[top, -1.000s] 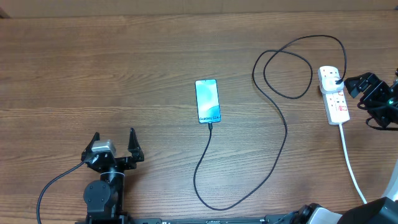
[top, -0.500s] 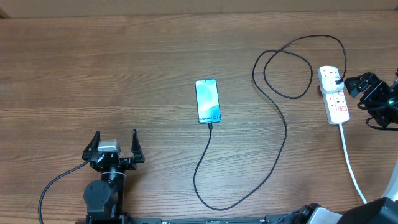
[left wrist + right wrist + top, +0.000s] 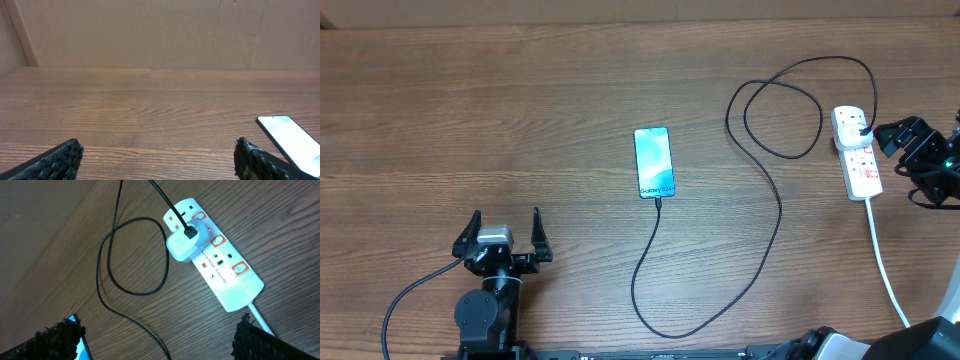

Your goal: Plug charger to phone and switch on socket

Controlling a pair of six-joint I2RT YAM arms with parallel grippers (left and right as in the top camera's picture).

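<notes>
The phone (image 3: 654, 162) lies flat mid-table with its teal screen lit. It also shows in the left wrist view (image 3: 292, 137). The black charger cable (image 3: 775, 215) runs from the phone's near end, loops across the table and ends in a white adapter (image 3: 184, 245) plugged into the white power strip (image 3: 227, 275), which also shows in the overhead view (image 3: 861, 168). My right gripper (image 3: 895, 137) is open and empty just right of the strip, apart from it; in the right wrist view (image 3: 157, 332) its fingers hang above the table. My left gripper (image 3: 505, 233) is open and empty at the front left, and shows in the left wrist view (image 3: 157, 152).
The strip's thick white cord (image 3: 885, 265) runs toward the front right edge. A cardboard wall (image 3: 150, 30) stands behind the table's far edge. A black cable from the left arm (image 3: 405, 295) trails at the front left.
My left gripper has turned slightly in place. The right arm, phone, cable and strip have not moved.
</notes>
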